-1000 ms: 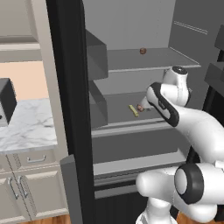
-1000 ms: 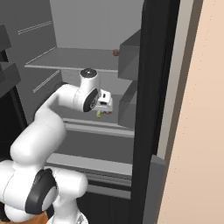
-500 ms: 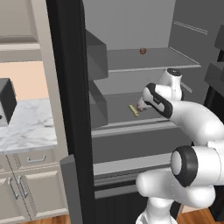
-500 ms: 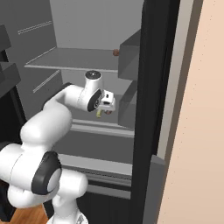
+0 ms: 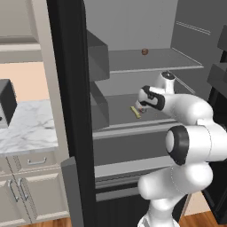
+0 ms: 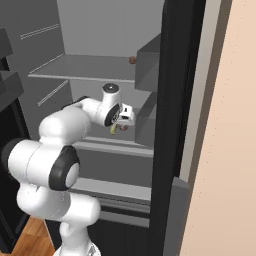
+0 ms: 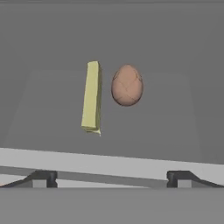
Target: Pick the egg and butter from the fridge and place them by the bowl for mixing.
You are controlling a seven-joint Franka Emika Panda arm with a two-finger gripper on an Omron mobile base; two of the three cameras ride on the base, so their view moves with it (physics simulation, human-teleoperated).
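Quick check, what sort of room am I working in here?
A rendered home kitchen, apparently: an open black-fronted fridge with grey shelves, a marble-patterned counter over beige cupboards, a brown egg beside a yellow butter stick.

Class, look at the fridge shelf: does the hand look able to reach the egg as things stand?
Probably yes. The hand is open and faces the egg with bare shelf between; the butter lies beside the egg, apart from it.

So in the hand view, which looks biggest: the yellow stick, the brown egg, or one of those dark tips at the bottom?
1. Butter, the longest.
2. Egg, shorter but rounder.
3. A dark fingertip, smallest, though partly cut off and nearest the camera, so that rank is unsure.
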